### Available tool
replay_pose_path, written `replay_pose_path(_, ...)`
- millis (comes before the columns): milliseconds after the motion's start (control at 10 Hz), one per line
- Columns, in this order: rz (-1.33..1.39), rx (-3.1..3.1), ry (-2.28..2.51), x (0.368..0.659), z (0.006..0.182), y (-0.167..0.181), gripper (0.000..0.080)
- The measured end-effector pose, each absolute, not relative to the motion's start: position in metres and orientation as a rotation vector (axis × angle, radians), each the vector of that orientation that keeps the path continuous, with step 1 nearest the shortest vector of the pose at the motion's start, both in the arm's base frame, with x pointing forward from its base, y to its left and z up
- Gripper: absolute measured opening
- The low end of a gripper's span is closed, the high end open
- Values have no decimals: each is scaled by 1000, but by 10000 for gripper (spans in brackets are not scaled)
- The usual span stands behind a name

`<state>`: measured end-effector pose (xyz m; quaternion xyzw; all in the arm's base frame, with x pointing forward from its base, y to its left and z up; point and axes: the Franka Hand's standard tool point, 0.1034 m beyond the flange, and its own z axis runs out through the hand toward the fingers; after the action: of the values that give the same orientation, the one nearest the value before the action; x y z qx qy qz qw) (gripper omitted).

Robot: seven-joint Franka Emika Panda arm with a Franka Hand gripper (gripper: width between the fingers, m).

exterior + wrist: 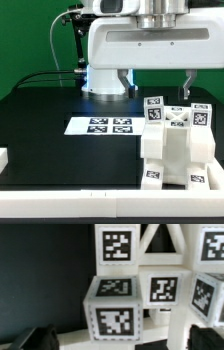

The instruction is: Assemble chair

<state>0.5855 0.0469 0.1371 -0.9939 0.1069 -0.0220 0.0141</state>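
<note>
White tagged chair (pixel 178 148) set on the black tabletop (pixel 60 155) at the exterior view's right, hand (pixel 156 82) held just above it with fingers spread apart, nothing gripped, marker board (pixel 102 126) lying flat nearby

Exterior view count, one entry per kind:

- Robot arm (pixel 135 45): 1, carrying 1 tool (pixel 155 85) with 2 fingers (pixel 123 80).
- Chair (pixel 177 150): 1 white blocky assembly at about 4 o'clock on the table (pixel 50 150). Separate pieces within it cannot be told apart.
- Tags on the chair facing this camera: at least 6; others too small to count.
- Marker board (pixel 105 126): 1, bearing 4 tags.
- Border rails (pixel 60 197): 3 visible stretches.

Wrist view: at least 8 tags on the chair, some cut off.
</note>
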Motion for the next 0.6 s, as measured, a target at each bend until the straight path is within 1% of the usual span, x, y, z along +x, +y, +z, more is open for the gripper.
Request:
replay_pose_path(100,-71,-3100,332,584,131,49,649)
replay_pose_path(300,-60,-3105,346,582,126,48,649)
replay_pose_path(400,-61,-3102,367,582,126,47,527)
replay_pose_path(500,-61,-3103,367,582,126,47,389)
replay_pose_path(600,-62,-3102,369,582,126,47,278)
